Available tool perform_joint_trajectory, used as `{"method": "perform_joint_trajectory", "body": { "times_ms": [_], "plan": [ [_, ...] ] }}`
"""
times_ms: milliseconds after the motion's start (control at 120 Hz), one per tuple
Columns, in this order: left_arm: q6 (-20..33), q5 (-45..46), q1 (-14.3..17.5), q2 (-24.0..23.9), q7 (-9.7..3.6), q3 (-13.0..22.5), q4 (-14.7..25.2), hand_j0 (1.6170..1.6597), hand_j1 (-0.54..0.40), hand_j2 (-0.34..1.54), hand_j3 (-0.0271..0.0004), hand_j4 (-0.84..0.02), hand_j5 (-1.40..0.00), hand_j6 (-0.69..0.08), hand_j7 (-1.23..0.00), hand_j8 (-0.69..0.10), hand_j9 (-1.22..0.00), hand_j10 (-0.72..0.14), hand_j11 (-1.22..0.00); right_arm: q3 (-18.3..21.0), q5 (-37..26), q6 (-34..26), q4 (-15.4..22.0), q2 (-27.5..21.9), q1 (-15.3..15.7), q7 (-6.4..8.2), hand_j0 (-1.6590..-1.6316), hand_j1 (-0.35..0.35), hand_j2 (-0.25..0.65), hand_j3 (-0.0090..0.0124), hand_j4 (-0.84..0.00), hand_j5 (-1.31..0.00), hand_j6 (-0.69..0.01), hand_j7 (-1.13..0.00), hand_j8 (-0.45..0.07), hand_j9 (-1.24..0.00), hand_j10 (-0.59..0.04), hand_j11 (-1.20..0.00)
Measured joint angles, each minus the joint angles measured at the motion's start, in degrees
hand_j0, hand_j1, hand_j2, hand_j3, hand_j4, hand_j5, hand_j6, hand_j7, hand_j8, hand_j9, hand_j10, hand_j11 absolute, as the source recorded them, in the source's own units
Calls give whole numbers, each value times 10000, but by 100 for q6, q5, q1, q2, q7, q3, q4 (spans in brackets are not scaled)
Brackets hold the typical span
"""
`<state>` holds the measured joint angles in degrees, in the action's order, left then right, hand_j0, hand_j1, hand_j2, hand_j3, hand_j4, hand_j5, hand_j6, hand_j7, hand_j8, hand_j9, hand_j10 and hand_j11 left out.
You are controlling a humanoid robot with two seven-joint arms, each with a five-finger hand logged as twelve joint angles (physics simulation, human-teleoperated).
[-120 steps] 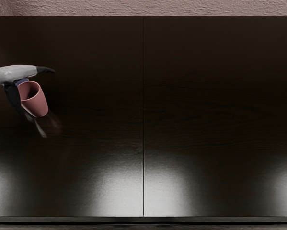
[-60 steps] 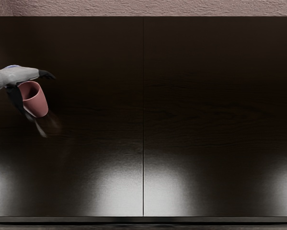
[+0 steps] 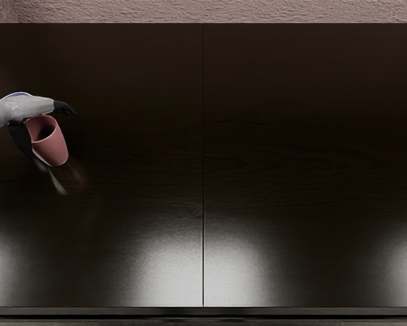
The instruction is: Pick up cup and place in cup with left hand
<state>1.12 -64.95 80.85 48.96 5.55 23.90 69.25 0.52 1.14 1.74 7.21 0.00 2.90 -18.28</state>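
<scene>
At the left of the head view my left hand [image 3: 45, 109] reaches in over the table. One dark digit points right, and other dark fingers extend downward along the left side of a pink cup [image 3: 52, 147]. The fingers look spread, with no grasp on the pink cup visible. This cup stands on the table, its mouth facing up and partly seen. Behind the hand's back edge shows a thin blue and white curved rim [image 3: 17, 94]; the rest of that object is hidden under the hand.
The dark tabletop [image 3: 291, 136] has a seam down its middle and bright reflections near the front edge. A rough pinkish surface [image 3: 217, 11] lies beyond the back edge.
My left hand has shifted slightly toward the table's front. The blue shows behind the hand now, where earlier it showed between hand and pink cup. The pink cup has not moved.
</scene>
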Motion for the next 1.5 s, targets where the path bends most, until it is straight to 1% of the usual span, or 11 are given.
{"method": "perform_joint_trajectory", "body": {
  "times_ms": [617, 992, 1042, 1175, 1358, 1467, 1500],
  "plan": [
    [31, -7, -44, -18, -2, 83, -127, 16580, 342, 570, 0, -2706, -3454, -2718, -3451, -2714, -3448, -2697, -3446, 0, 0, -2, 0, 0, 0, 0, -16581, -3491, 1, 0, -4, -1, -6, 0, -4, -1, -3, 0],
    [27, 5, -44, -18, -9, 82, -148, 16580, -601, 720, 0, -3502, -4499, -3512, -4496, -3509, -4493, -3494, -4491, 0, 0, -2, 0, 0, 0, 0, -16581, -3491, 1, 0, -4, -1, -6, 0, -4, -1, -3, 0],
    [25, 6, -44, -26, -10, 81, -149, 16582, -946, 877, 0, -3631, -4673, -3641, -4669, -3639, -4665, -3626, -4662, 0, 0, -2, 0, 0, 0, 0, -16581, -3491, 1, 0, -4, -1, -6, 0, -4, -1, -3, 0],
    [17, 14, -44, -26, -10, 85, -148, 16579, -1454, 1098, 0, -3860, -5211, -3025, -5136, -3072, -5135, -3890, -5134, 0, 0, -1, 0, 0, 0, 0, -16581, -3491, 1, 0, -4, -1, -6, 0, -4, -1, -2, 0],
    [19, 52, -40, -27, -11, 85, -148, 16574, -1714, 1414, 0, -4131, -5710, -2668, -5624, -2754, -5598, -4179, -5599, 0, 0, -2, 0, 0, 0, 0, -16581, -3491, 1, 0, -4, -1, -6, 0, -4, -1, -2, 0],
    [21, 66, -29, -20, -10, 81, -145, 16567, -1252, 998, 0, -4366, -5788, -3047, -5793, -3016, -5785, -4346, -5787, 0, 0, -3, 0, 0, 0, 0, -16581, -3491, 1, 0, -4, -1, -6, 0, -4, -1, -3, 0],
    [20, 70, -19, -18, -10, 81, -142, 16567, -1299, 972, 0, -4398, -5837, -3080, -5842, -3089, -5836, -4381, -5837, 0, 0, -3, 0, 0, 0, 0, -16581, -3491, 1, 0, -4, -1, -6, 0, -4, -1, -2, 0]
  ]
}}
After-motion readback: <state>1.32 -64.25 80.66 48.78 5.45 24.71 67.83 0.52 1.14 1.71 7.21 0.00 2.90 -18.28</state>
